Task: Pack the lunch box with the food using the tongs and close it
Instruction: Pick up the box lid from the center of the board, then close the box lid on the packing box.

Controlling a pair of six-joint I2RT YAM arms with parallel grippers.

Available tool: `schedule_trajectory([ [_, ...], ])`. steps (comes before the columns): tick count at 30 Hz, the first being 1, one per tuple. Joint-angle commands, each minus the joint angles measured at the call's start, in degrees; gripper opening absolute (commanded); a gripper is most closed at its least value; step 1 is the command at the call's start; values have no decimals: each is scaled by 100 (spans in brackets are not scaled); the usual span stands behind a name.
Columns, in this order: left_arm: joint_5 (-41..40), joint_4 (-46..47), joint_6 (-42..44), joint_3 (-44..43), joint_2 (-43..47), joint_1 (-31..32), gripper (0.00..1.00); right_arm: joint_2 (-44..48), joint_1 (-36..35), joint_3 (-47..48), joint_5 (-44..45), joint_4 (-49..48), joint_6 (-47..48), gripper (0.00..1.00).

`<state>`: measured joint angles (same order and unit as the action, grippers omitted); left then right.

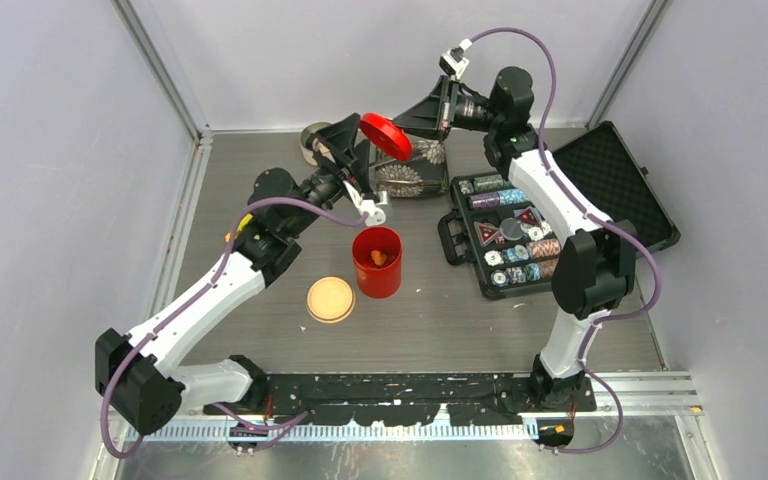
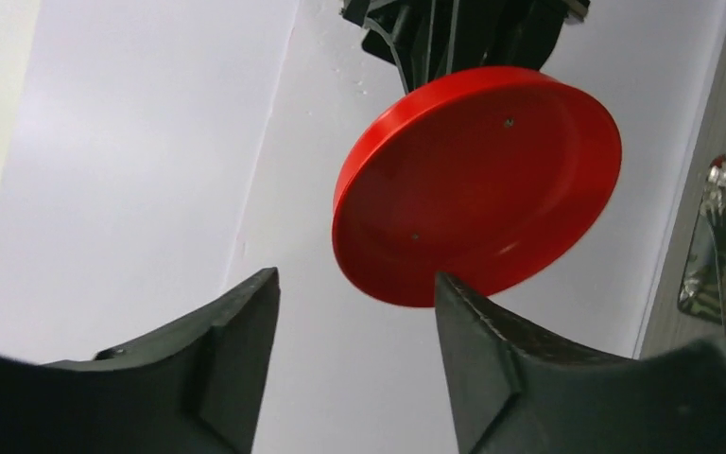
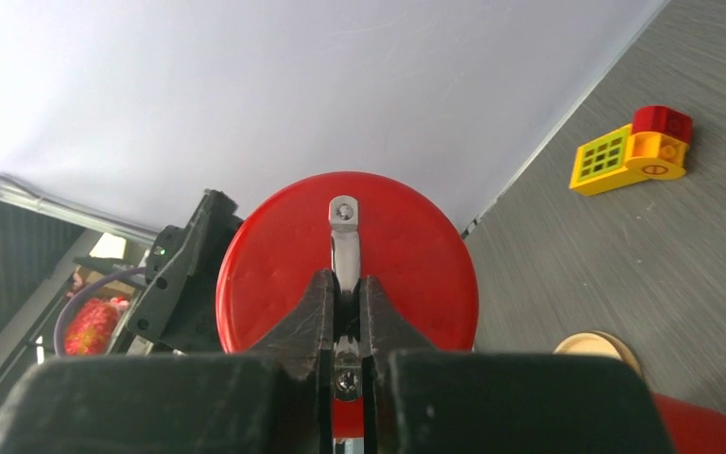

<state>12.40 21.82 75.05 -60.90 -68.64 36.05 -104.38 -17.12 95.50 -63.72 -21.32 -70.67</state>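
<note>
**Lid held aloft behind the canister**

Grey table (image 1: 460,330) is sitting inside pale walls (image 1: 360,60). Red lid (image 1: 386,136) is hanging tilted, behind and above the open red canister (image 1: 377,262). Its underside is facing the left gripper (image 2: 354,279), whose jaws are standing apart, empty. Right gripper (image 3: 347,284) is pinching the metal handle (image 3: 343,213). The lid is likely rigid, light and slick, so the handle is probably the surest hold.

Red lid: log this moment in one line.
right gripper: shut on red lid, aloft | left gripper: open, empty | canister: open, food inside
</note>
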Motion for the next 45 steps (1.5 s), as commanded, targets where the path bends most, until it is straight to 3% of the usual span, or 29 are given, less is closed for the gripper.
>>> schedule_trajectory([
  [1, -175, -267, 56, 191, 416, -8, 69, 351, 78, 286, 77, 505, 649, 0],
  [7, -449, -1098, 63, 526, 947, -36, 98, 471, 187, 403, 282, 1767, 1773, 0],
  [13, -1642, -1970, -867, 445, 1185, -56, 100, 680, 252, 775, 781, 3787, 3731, 1],
  [16, -2318, -2481, -1811, 216, 1151, -184, 100, 858, 248, 877, 1170, 4837, 4957, 0],
  [19, -2996, -3255, -3311, -297, 915, -558, 100, 1098, 224, 804, 1703, 5465, 5687, 0],
  [21, -2975, -3997, -4495, -715, 739, -1061, 100, 1250, 179, 665, 1970, 5659, 5982, 0],
  [24, -2564, -5044, -6113, -1208, 443, -1977, 100, 1495, -77, 347, 2384, 5794, 6441, 0],
  [29, -1962, -5916, -7214, -1610, 28, -2661, 100, 1878, -739, -121, 3266, 5738, 7171, 1],
  [39, -1475, -6297, -8234, -1580, -198, -3418, 100, 2277, -2101, -1086, 4470, 5240, 8264, 0],
  [45, -1395, -6264, -8338, -1389, -22, -3531, 100, 2452, -2477, -1998, 4781, 3956, 8229, 0],
])
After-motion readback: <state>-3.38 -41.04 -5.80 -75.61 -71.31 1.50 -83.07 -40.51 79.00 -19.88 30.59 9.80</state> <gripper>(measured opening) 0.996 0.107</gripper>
